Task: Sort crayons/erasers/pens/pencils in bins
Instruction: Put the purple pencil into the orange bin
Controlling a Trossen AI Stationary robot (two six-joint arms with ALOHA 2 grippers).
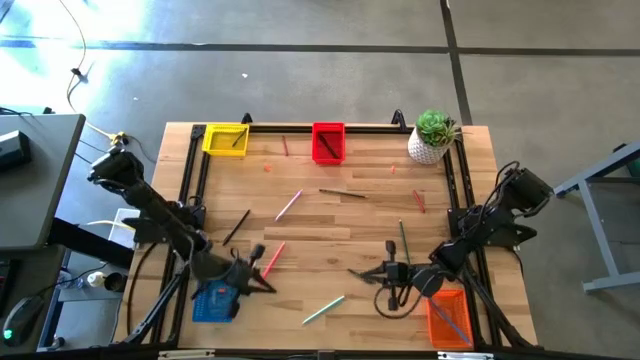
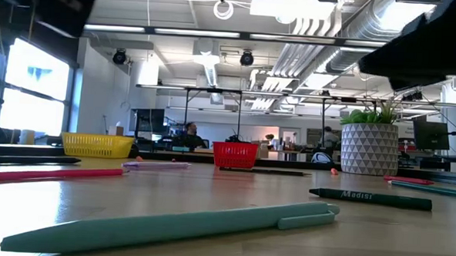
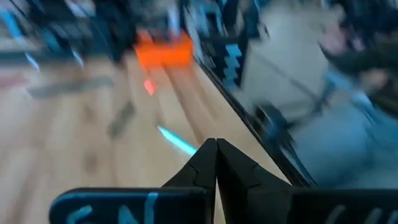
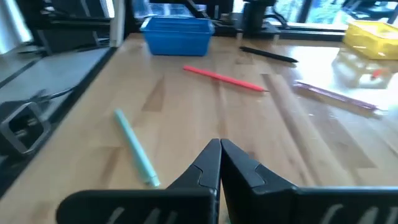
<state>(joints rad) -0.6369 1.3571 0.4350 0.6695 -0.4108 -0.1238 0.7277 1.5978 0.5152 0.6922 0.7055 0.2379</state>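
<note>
Pens, pencils and crayons lie scattered flat on the wooden table [image 1: 330,215], all of them light, stiff and thin, so we judge they will roll or skid if nudged and are best pinched across the middle of the barrel. The teal pen [image 1: 323,309] lies near the front edge between the two arms; its smooth plastic looks slippery, and its clip end would upset a grip taken there. A red pencil [image 1: 272,257] lies just beside the left gripper [image 1: 262,283], and a dark green crayon [image 2: 370,197] lies by the right gripper [image 1: 372,273]; a crayon may snap if squeezed hard.

The only writing we can read is "Madisi" on the green crayon's wrapper in the low view.

The yellow bin [image 1: 226,138] and red bin [image 1: 328,142] stand at the far edge, the blue bin [image 1: 214,301] under the left arm at the front, the orange bin [image 1: 449,316] by the right arm. A white plant pot [image 1: 431,139] stands at the far right corner.

Both pincers are pressed together on nothing, well above the table.
</note>
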